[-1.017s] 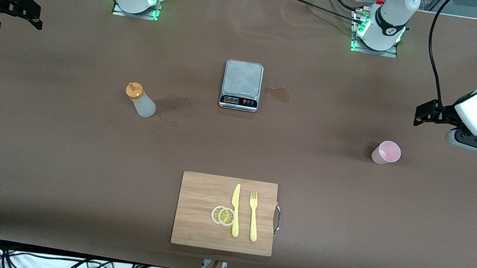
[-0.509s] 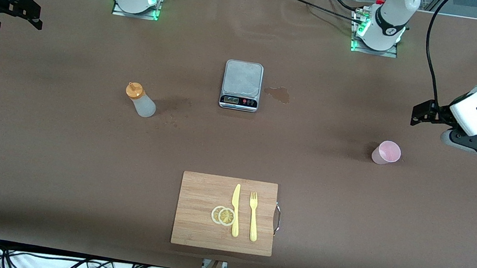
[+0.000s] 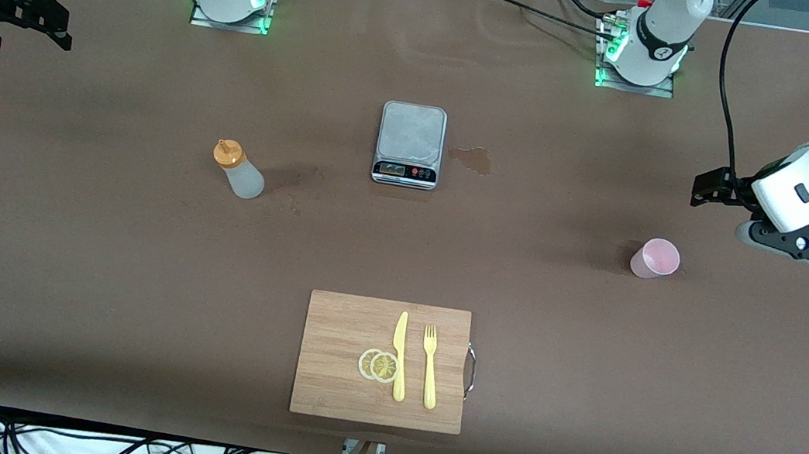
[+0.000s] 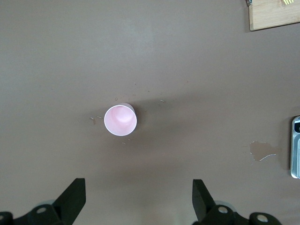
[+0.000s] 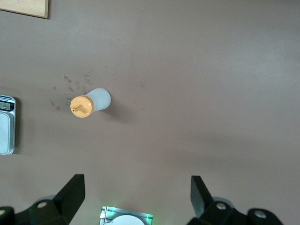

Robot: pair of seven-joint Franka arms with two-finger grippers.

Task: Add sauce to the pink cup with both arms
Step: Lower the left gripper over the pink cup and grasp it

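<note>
- My left hand (image 3: 704, 194) hangs in the air over the table (image 3: 60, 229) at the left arm's end, fingers (image 4: 72, 199) spread wide and holding nothing.
- The pink cup (image 3: 655, 258) stands upright and open-mouthed on the table, near that hand but apart from it, nothing touching it; in my left wrist view the cup (image 4: 120, 120) sits ahead of the gap between my fingers.
- My right hand (image 3: 48, 28) waits in the air over the right arm's end of the table, fingers (image 5: 70, 193) spread apart, nothing between them.
- The sauce bottle (image 3: 238, 169) with its orange cap stands on the table well apart from my right hand, toward the middle; my right wrist view shows the bottle (image 5: 89, 103) with small droplets on the table just beside it.
- A grey scale (image 3: 410, 144) sits between bottle and cup, farther from the front camera than either.
- A wooden board (image 3: 336, 327) lies nearest the front camera.
</note>
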